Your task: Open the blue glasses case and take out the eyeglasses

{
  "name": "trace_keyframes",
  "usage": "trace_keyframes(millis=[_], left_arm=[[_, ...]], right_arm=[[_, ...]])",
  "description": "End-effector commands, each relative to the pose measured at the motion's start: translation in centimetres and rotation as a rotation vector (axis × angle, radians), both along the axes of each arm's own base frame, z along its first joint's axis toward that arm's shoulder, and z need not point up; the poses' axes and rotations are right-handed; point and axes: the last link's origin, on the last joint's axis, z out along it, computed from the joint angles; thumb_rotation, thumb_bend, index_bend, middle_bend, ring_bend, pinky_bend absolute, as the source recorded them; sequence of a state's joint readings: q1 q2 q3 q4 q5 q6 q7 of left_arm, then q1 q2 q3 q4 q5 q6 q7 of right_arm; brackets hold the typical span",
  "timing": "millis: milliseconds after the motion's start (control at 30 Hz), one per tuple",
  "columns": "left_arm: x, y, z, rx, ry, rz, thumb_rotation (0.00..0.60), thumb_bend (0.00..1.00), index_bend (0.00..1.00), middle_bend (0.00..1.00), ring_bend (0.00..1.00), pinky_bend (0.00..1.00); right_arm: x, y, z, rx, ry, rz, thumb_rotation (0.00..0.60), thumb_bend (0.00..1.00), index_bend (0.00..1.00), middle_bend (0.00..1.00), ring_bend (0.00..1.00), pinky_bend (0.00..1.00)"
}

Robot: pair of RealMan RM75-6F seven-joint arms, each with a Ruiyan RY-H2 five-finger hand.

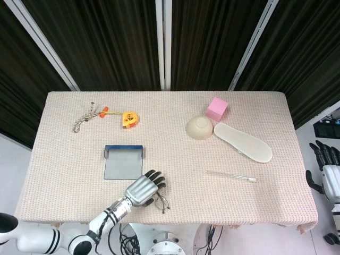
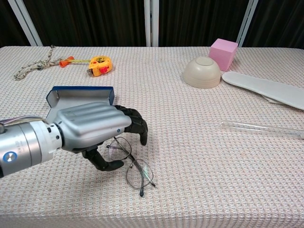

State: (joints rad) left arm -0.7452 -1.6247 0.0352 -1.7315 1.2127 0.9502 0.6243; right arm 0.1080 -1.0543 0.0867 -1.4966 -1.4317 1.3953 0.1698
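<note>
- The thin wire-framed eyeglasses (image 2: 133,164) are out of the case and lying on the woven beige tablecloth (image 2: 199,190), near the front edge, a bit right of the case.
- The robot's left hand, silver with black fingers (image 2: 97,133), sits right over the glasses. Fingers are spread open beyond the far lens and the thumb is held out wide, apart from them (honestly can't tell if it's actually touching the frame).
- The flat blue glasses case (image 1: 124,161) is lying open on the cloth just behind that hand, lid edge toward the curtains.
- Right hand (image 1: 325,172) only shows in the head view, hanging off the right side of the table, well apart from everything, fingers pointing up and a bit apart, nothing in it.
- Further back left: a yellow tape measure (image 2: 99,65) with a tangle of light rope (image 2: 33,66) beside it.
- Back right: an upside-down cream bowl (image 2: 202,72), a pink cube (image 2: 223,53) just behind it, and a long white shoe insole (image 2: 266,88) to the right.
- A clear thin tube (image 2: 261,128) lies in front of the insole.
</note>
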Motion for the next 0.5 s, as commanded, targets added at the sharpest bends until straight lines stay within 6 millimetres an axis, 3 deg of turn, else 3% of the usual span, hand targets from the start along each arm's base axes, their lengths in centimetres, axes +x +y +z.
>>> trace_keyframes(millis=[33, 233, 400, 500], left_arm=[[-0.3, 0.0, 0.3, -0.002, -0.005, 0.008, 0.6, 0.25, 0.0, 0.09, 0.07, 0.11], [-0.2, 0.9, 2.9, 0.094, -0.066, 0.016, 0.6, 0.24, 0.0, 0.09, 0.05, 0.11], [-2.4, 3.0, 9.0, 0.347, -0.143, 0.079, 0.6, 0.24, 0.0, 0.09, 0.01, 0.1], [-5.7, 3.9, 12.9, 0.495, -0.167, 0.156, 0.6, 0.24, 0.01, 0.09, 0.0, 0.1]], right_arm=[[0.2, 0.0, -0.1, 0.001, 0.001, 0.004, 0.6, 0.45, 0.0, 0.0, 0.0, 0.0], [0.6, 0.0, -0.1, -0.002, 0.005, 0.013, 0.6, 0.45, 0.0, 0.0, 0.0, 0.0], [0.9, 0.0, 0.0, -0.007, 0.009, 0.021, 0.6, 0.45, 0.0, 0.0, 0.0, 0.0], [1.2, 0.0, 0.0, -0.011, 0.013, 0.028, 0.6, 0.45, 0.0, 0.0, 0.0, 0.0]])
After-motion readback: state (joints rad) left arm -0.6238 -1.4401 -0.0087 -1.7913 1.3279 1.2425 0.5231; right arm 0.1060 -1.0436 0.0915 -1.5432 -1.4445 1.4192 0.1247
